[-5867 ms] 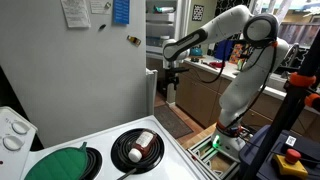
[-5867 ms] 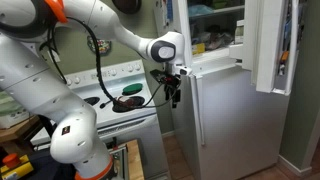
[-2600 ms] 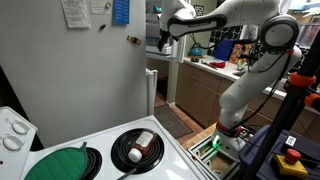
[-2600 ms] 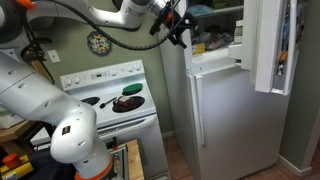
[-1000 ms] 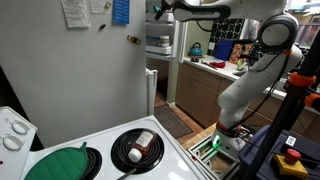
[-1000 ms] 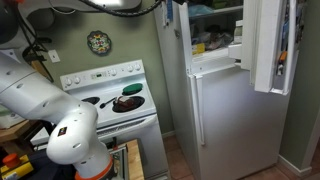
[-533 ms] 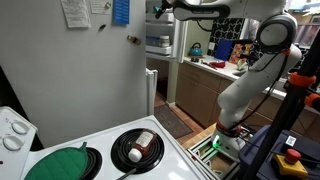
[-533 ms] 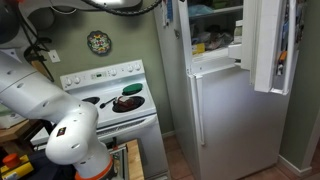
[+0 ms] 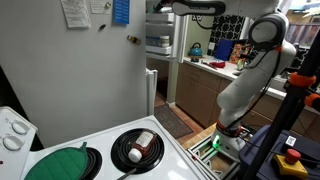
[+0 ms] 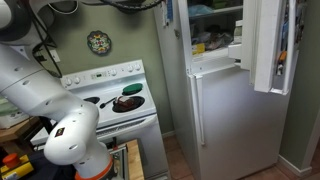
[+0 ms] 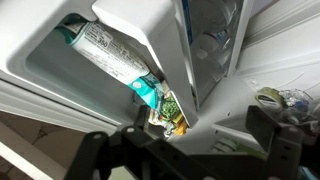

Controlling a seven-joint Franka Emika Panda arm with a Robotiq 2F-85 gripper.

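white arm [image 9: 243, 82], blk joints [image 9: 265, 29], blk fingers [image 11: 283, 143]

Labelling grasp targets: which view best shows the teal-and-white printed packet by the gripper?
Wrist view: the teal-and-white printed packet lies close in a white compartment beyond the open gripper. In an exterior view the open freezer shows only indistinct packages; in an exterior view the white fridge wall hides it.

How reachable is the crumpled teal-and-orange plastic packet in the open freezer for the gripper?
Probably yes: in the wrist view the gripper, jaws wide apart, faces the crumpled teal-and-orange plastic packet with nothing between them, though a white panel crowds it.
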